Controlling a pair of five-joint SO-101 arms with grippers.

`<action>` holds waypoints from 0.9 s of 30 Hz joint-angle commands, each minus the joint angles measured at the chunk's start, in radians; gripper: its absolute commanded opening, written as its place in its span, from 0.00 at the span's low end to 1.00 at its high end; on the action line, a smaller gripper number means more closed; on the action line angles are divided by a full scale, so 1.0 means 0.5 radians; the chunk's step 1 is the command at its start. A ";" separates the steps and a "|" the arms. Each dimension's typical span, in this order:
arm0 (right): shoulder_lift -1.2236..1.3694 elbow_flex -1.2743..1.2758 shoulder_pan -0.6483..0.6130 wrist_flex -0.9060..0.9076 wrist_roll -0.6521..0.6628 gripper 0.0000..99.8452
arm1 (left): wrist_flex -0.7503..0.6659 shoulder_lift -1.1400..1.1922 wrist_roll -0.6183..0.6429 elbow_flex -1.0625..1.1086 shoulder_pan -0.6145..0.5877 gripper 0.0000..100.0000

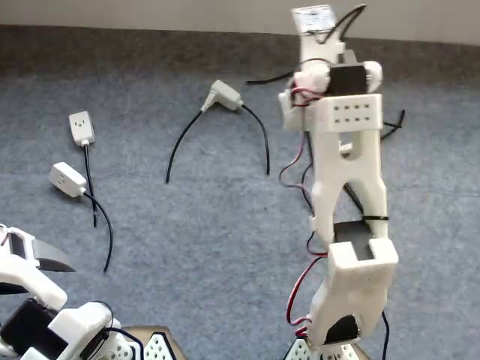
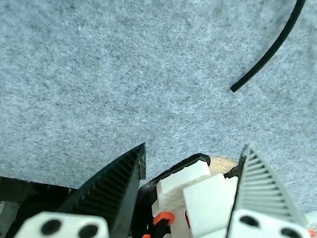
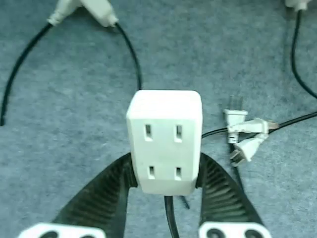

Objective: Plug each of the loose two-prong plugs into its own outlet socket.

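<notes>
The high view looks steeply down over the grey carpeted table (image 1: 210,247) from the side where the arms are mounted, its far edge running along the top, wide enough to take in both arms. The left wrist view sits very close above the carpet, facing down between the spread fingers of the left gripper (image 2: 193,148). The right wrist view hangs higher and looks past the right gripper (image 3: 166,166), clamped on an outlet block (image 3: 165,134), to a pale plug (image 3: 94,11), the same pale plug (image 1: 223,95) that the high view has near the far edge.
</notes>
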 commanded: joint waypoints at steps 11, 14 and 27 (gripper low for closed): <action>-0.222 0.091 -1.051 0.060 -1.341 0.14 | 0.009 -0.072 0.000 -0.023 -0.017 0.30; -0.183 0.133 -1.112 -0.051 -1.758 0.17 | 0.009 -0.072 0.000 -0.023 -0.017 0.30; 0.566 0.173 -1.063 -0.155 -2.504 0.17 | -0.049 -0.069 0.000 -0.011 -0.020 0.30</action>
